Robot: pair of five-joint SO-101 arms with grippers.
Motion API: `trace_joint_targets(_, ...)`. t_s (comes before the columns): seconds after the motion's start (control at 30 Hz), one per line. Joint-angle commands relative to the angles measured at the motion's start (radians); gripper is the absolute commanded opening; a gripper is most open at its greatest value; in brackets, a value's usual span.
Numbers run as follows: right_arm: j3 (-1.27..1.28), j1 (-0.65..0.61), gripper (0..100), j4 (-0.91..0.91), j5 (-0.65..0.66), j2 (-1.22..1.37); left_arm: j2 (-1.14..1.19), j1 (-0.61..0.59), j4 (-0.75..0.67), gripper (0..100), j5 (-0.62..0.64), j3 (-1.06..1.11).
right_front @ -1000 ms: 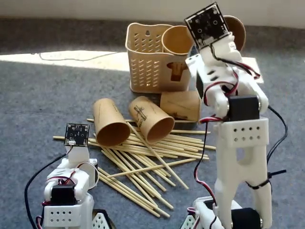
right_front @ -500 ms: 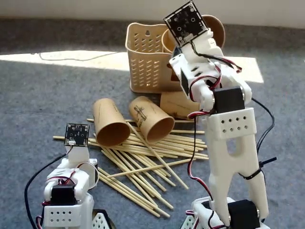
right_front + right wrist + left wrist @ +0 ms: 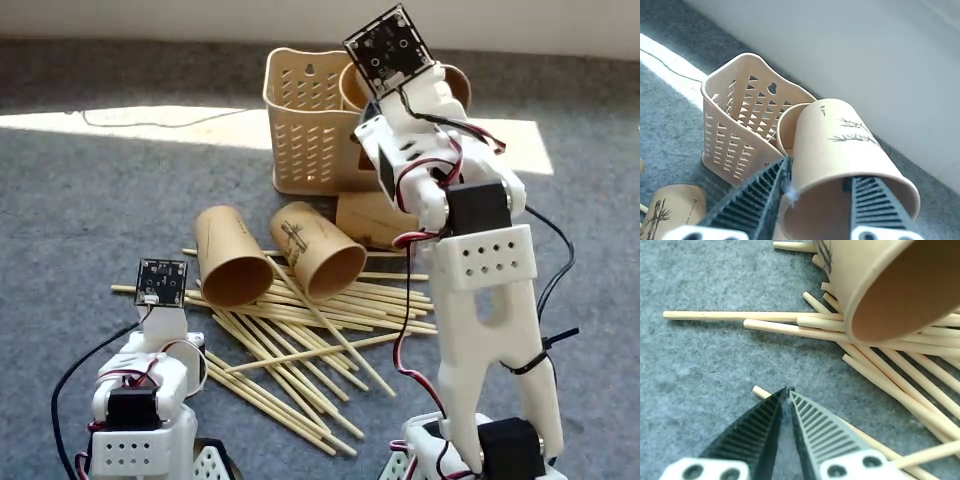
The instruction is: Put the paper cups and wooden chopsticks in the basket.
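My right gripper (image 3: 815, 187) is opening around a paper cup (image 3: 845, 155), one finger inside its rim, above the beige slotted basket (image 3: 737, 122). In the high view that cup (image 3: 455, 80) peeks from behind the raised right arm, over the basket (image 3: 310, 120), which holds another cup (image 3: 358, 85). Three cups lie on the carpet: two side by side (image 3: 232, 255) (image 3: 318, 248), one near the basket (image 3: 372, 218). Wooden chopsticks (image 3: 300, 345) are scattered beneath them. My left gripper (image 3: 789, 392) is shut and empty, low over the carpet beside chopsticks (image 3: 755, 316) and a lying cup (image 3: 890, 285).
Grey carpet (image 3: 90, 220) covers the floor, with a sunlit strip (image 3: 130, 125) and a thin cable left of the basket. A pale wall (image 3: 865, 45) rises behind the basket. The left arm's base (image 3: 145, 410) sits at the near left.
The right arm swung left with its cup, from right of the basket to over the basket's right side, then held nearly still. The left arm stayed put.
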Motion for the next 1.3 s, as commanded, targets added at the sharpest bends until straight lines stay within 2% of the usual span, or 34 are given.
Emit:
trace_joint_targets(0.0,-0.013,-0.012,17.7,-0.031,-0.006,-0.007,-0.012,0.018,0.002,1,0.005,0.018)
trace_joint_targets(0.23,0.024,-0.012,17.7,-0.234,-0.011,-0.002,-0.012,0.018,0.002,1,0.005,0.018)
trace_joint_targets(0.43,0.042,-0.033,17.7,-0.305,-0.011,0.047,-0.012,0.018,0.002,1,0.005,0.018)
trace_joint_targets(0.67,0.041,-0.035,17.7,-0.312,-0.012,0.093,-0.012,0.018,0.002,1,0.005,0.018)
trace_joint_targets(1.13,0.045,-0.120,17.7,-0.303,-0.012,0.093,-0.012,0.018,0.002,1,0.005,0.018)
trace_joint_targets(1.27,0.036,-0.120,17.7,-0.222,-0.012,0.079,-0.012,0.018,0.002,1,0.005,0.018)
